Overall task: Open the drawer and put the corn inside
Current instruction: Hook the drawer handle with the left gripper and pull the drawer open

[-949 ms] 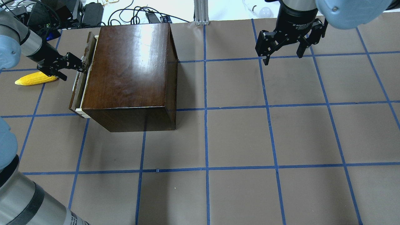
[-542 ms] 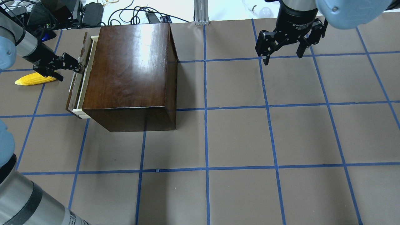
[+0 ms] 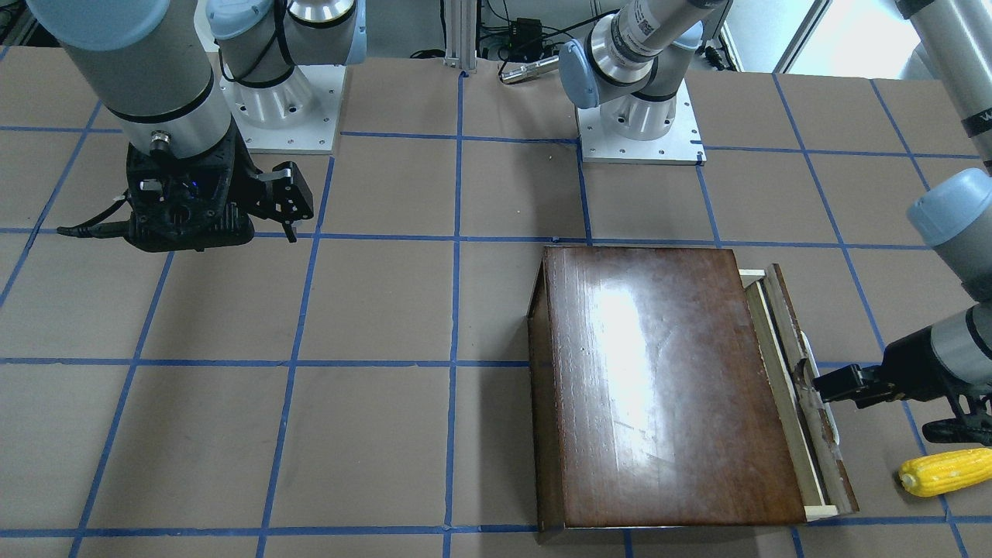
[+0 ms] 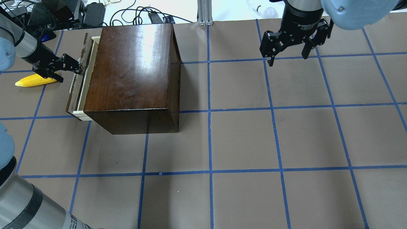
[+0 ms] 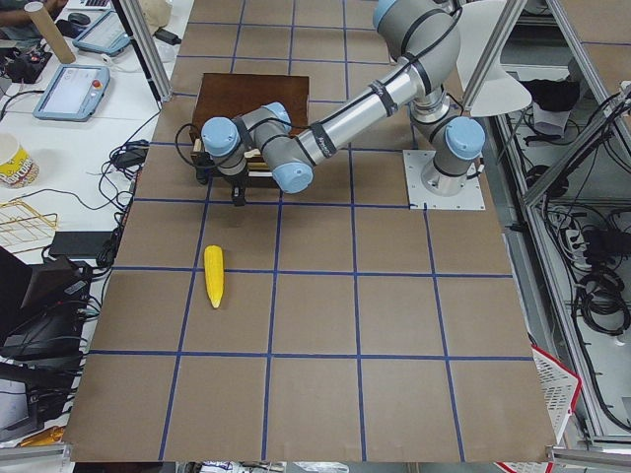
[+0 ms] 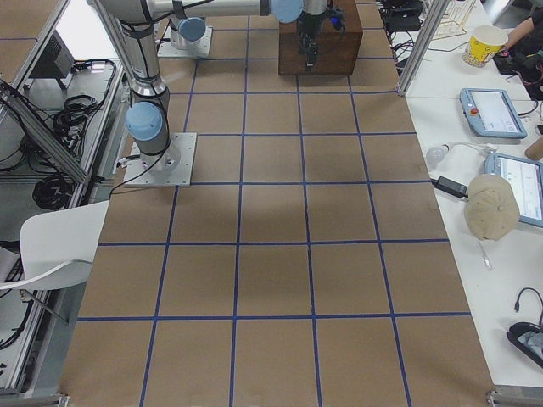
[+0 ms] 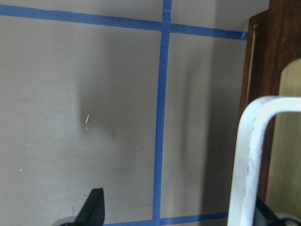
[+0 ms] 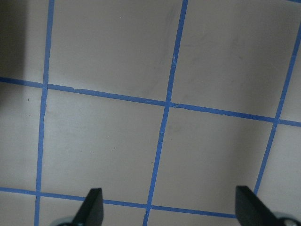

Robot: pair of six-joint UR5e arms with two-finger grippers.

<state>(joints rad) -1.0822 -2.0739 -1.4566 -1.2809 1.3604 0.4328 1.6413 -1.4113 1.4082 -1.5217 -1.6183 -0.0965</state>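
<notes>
The dark-brown cabinet (image 4: pixel 130 70) (image 3: pixel 666 387) stands at the table's far left. Its drawer (image 4: pixel 73 98) (image 3: pixel 784 310) is pulled out a small way, and a strip of pale tray rim shows. My left gripper (image 4: pixel 71 72) (image 3: pixel 872 409) is open, with one finger hooked at the white handle (image 7: pixel 249 155). The handle lies between the fingers in the left wrist view (image 7: pixel 181 212). The yellow corn (image 4: pixel 35 80) (image 3: pixel 945 471) (image 5: pixel 213 276) lies on the table just beyond the left gripper, apart from the drawer. My right gripper (image 4: pixel 287 58) (image 8: pixel 171 209) is open and empty over the far right of the table.
Cables and electronics (image 4: pixel 63 12) lie past the table's back edge behind the cabinet. An aluminium post (image 4: pixel 205 12) stands at the back middle. The two arm bases (image 3: pixel 635 116) sit at the robot's edge. Blue tape lines grid the brown table.
My left gripper moved left with the handle and the drawer slid a little further out of the cabinet. The corn and the right arm stayed put.
</notes>
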